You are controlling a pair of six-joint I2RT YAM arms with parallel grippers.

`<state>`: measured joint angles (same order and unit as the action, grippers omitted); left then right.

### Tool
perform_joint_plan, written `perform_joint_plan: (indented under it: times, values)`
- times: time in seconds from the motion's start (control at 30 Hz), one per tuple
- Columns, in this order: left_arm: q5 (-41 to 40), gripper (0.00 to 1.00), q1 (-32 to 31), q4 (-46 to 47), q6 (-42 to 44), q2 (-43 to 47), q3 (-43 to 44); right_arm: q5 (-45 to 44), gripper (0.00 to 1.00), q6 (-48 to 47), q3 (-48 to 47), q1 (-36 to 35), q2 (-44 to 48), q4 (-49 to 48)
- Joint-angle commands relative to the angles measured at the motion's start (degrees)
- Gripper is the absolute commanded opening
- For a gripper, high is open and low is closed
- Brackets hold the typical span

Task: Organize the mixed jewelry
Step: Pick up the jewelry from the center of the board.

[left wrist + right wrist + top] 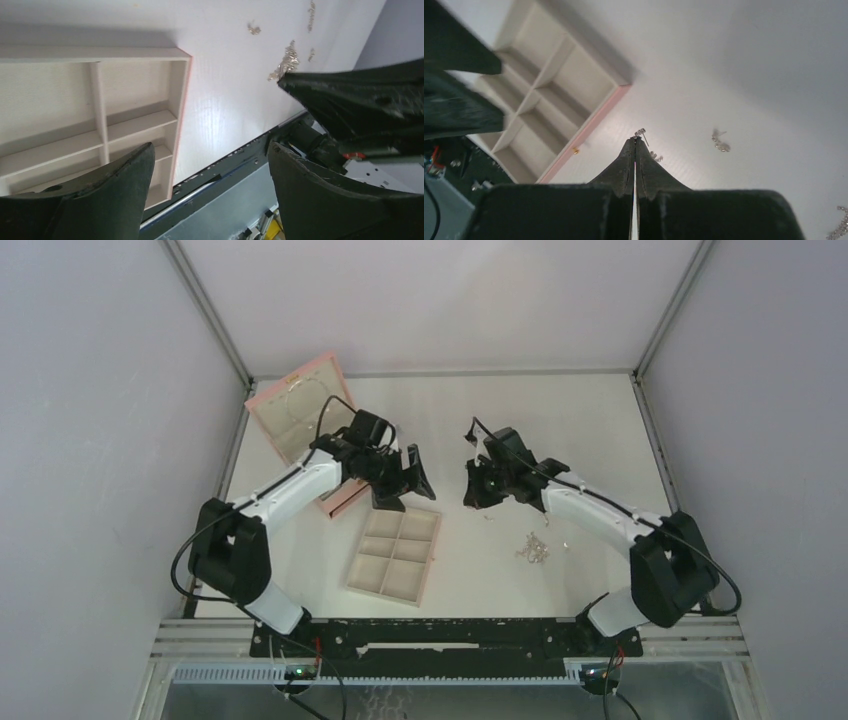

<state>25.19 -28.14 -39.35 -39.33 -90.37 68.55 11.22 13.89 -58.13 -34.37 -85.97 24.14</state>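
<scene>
The mixed jewelry lies on the white table: a silver cluster point(535, 548) point(287, 60), a small piece point(488, 517) point(720, 141), another by the fingers point(655, 157), and a chain end point(839, 227). My right gripper point(476, 484) point(634, 141) is shut, and a tiny silver stud earring point(640, 133) sticks out of its tips, held above the table right of the tray. The left gripper point(404, 484) point(210, 150) hangs open and empty over the beige six-compartment tray point(432, 560) point(181, 100) point(596, 107), whose visible compartments look empty.
A pink quilted box point(297, 405) stands open at the back left, partly behind the left arm. The right arm's dark gripper body point(360, 100) shows at the right of the left wrist view. The black table edge rail point(450, 625) runs along the front.
</scene>
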Motion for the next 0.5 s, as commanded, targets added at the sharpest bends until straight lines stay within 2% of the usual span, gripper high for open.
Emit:
perform_joint_plan:
  times: [0.0,0.1,0.33,0.47]
  values:
    - [4.2,0.87,-1.9,4.8,-4.0,0.0,2.4,6.8,0.0,-4.6,0.9,-0.6,6.3,-4.0]
    - [4.8,0.84,-1.8,10.3,-8.7,2.2,-0.3,8.4,0.0,-5.9,0.9,-1.0,8.6,-3.7]
    - [5.6,0.8,-1.7,13.4,-13.3,3.4,0.8,10.5,0.0,-11.0,1.2,-3.5,11.8,-1.9]
    - [6.5,0.78,-1.7,14.0,-15.3,3.0,1.9,15.5,0.0,-17.4,4.3,-3.9,13.7,-4.5]
